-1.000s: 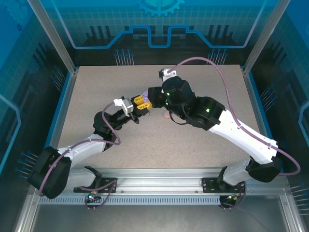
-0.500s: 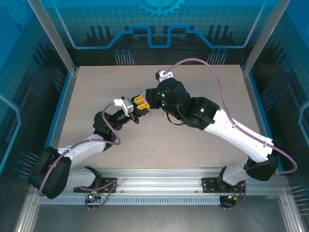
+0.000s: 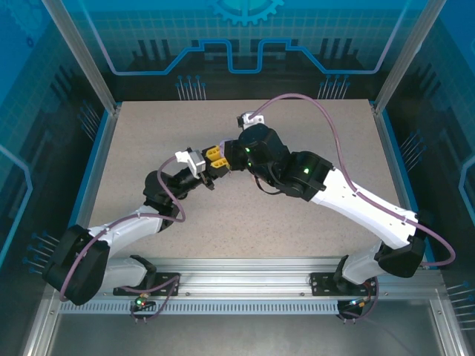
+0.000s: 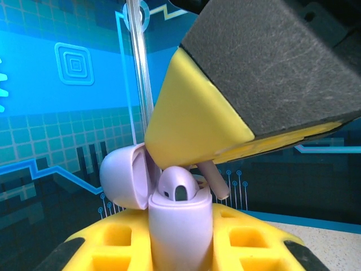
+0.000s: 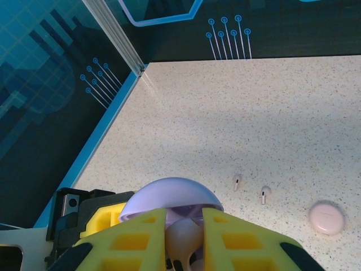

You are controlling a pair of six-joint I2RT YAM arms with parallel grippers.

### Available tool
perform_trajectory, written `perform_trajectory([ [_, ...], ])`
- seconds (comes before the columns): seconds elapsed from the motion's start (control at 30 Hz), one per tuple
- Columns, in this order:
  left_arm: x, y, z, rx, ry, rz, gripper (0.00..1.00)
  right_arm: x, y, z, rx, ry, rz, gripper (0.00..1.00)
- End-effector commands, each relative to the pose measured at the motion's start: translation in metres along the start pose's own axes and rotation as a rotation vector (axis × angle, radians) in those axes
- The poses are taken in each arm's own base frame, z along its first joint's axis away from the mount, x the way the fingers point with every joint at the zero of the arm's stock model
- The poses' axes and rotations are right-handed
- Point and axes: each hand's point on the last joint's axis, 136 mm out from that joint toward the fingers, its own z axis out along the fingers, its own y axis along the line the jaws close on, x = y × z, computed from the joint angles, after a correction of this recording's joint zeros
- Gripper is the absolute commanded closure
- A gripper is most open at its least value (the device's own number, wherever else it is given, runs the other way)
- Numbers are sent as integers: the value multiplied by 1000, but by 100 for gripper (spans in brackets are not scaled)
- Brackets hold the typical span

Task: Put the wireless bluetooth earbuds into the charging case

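Observation:
My left gripper (image 4: pixel 180 251) is shut on the purple charging case (image 4: pixel 178 220) and holds it upright, its lid (image 4: pixel 121 176) swung open to the left. One purple earbud (image 4: pixel 177 186) sits in the case. Right above it, my right gripper (image 5: pixel 185 217) is shut on a pale earbud (image 5: pixel 183 240). That earbud's stem (image 4: pixel 216 179) pokes out beside the seated one, at the case's rim. In the top view the two grippers meet over the middle of the table, the left gripper (image 3: pixel 210 170) under the right gripper (image 3: pixel 220 155).
Two pale pink earbuds (image 5: pixel 237 181) (image 5: pixel 264 194) lie loose on the speckled table (image 5: pixel 254 113), and a round pink case (image 5: pixel 326 218), shut, sits to their right. A blue-edged wall (image 5: pixel 101 135) borders the table on the left.
My right arm has come down a little, its gripper still over the left gripper and the case. It now blocks the top view of the pink case seen on the table a second ago.

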Motion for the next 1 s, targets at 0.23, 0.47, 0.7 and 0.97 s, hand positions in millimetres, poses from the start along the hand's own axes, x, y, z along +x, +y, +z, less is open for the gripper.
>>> perform_trajectory([
  [0.23,-30,-6,5,29,-78,61,100,-23,5,-21,-65,-78,57,83],
  [0.47,-31,-6,5,27,-77,62,100,-35,7,-36,-125,-172,74,82],
  [0.7,-31,-6,5,30,-77,59,100,-33,14,-28,-164,-216,60,82],
  [0.97,-32,-6,5,30,-75,58,100,-31,16,-22,-170,-242,57,83],
])
